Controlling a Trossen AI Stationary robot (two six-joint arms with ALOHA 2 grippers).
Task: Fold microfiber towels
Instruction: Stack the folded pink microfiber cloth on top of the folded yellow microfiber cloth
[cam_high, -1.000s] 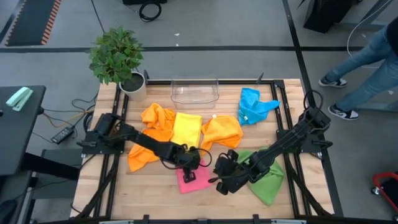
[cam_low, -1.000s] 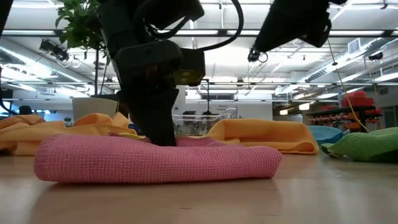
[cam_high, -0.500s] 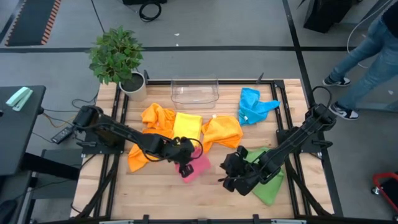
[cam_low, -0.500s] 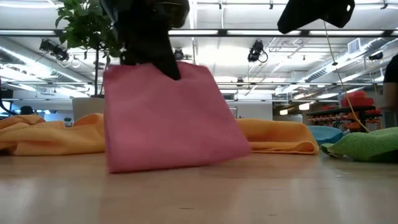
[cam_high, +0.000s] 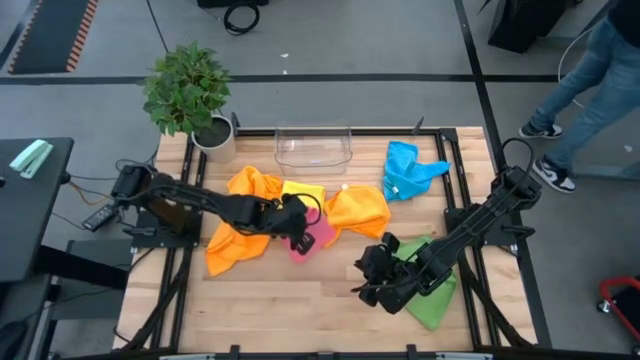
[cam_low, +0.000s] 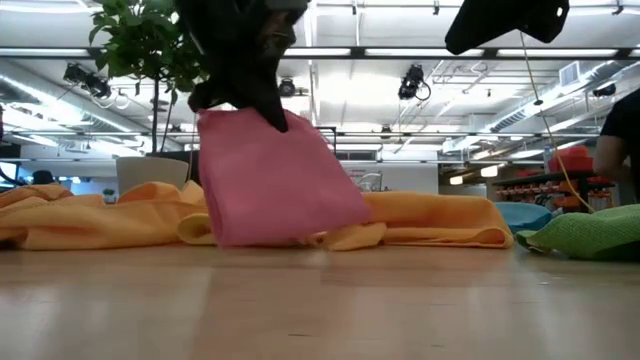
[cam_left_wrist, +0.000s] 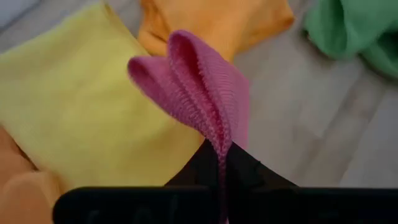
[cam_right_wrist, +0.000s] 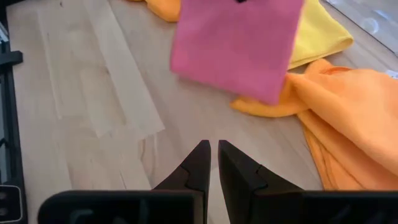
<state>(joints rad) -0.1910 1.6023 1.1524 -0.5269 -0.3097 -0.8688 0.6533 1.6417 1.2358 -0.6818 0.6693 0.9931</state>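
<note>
My left gripper (cam_high: 297, 235) is shut on the pink towel (cam_high: 312, 240), which hangs as a folded sheet (cam_low: 280, 180) over the middle of the table. Behind it lie the yellow towel (cam_high: 300, 200) and two orange towels (cam_high: 240, 215) (cam_high: 360, 210). The blue towel (cam_high: 410, 168) lies crumpled at the far right. The green towel (cam_high: 432, 295) lies at the near right. My right gripper (cam_right_wrist: 213, 155) is shut and empty above bare wood, just left of the green towel. My left gripper pinches the pink towel's upper edge (cam_left_wrist: 219, 146) between its two fingers, several layers together. The fingers (cam_low: 268, 108) come from above, pointing down. The towel hangs below them, slightly tilted. I cannot tell whether its lower edge (cam_low: 270, 240) touches the towels beneath.
A clear plastic bin (cam_high: 313, 147) stands at the far edge, and a potted plant (cam_high: 190, 95) stands at the far left corner. Bare wood (cam_high: 290, 300) lies along the near edge. A person's legs (cam_high: 585, 90) show beyond the table's right side.
My left gripper has risen and gone toward the table's far edge with the pink towel. The towel lay folded flat on the wood. It has been lifted off the wood and now hangs as a sheet near the yellow and orange towels. My right gripper has drawn back a little.
</note>
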